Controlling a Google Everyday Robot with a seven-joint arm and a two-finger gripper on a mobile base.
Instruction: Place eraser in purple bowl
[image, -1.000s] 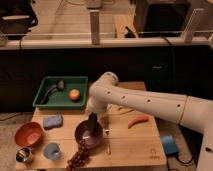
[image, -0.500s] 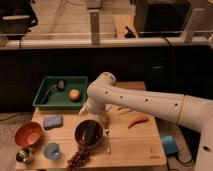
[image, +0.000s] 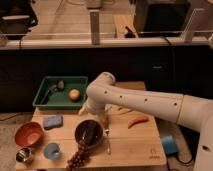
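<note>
The purple bowl (image: 89, 133) stands on the wooden table near the front middle. A small dark flat shape, which looks like the eraser (image: 90, 134), lies inside it. My gripper (image: 102, 120) hangs at the end of the white arm, just above and behind the bowl's right rim. The arm reaches in from the right and bends down over the table's middle.
A green tray (image: 46, 101) at the back left holds an orange fruit (image: 74, 94) and dark items. A blue sponge (image: 52, 121), orange bowl (image: 28, 134), blue cup (image: 52, 150) and metal cup (image: 22, 155) sit left. Grapes (image: 79, 156), a utensil (image: 107, 142) and an orange pepper (image: 137, 121) lie nearby.
My gripper has shifted only slightly near the purple bowl, and the bowl's inside now shows with the dark shape in it.
</note>
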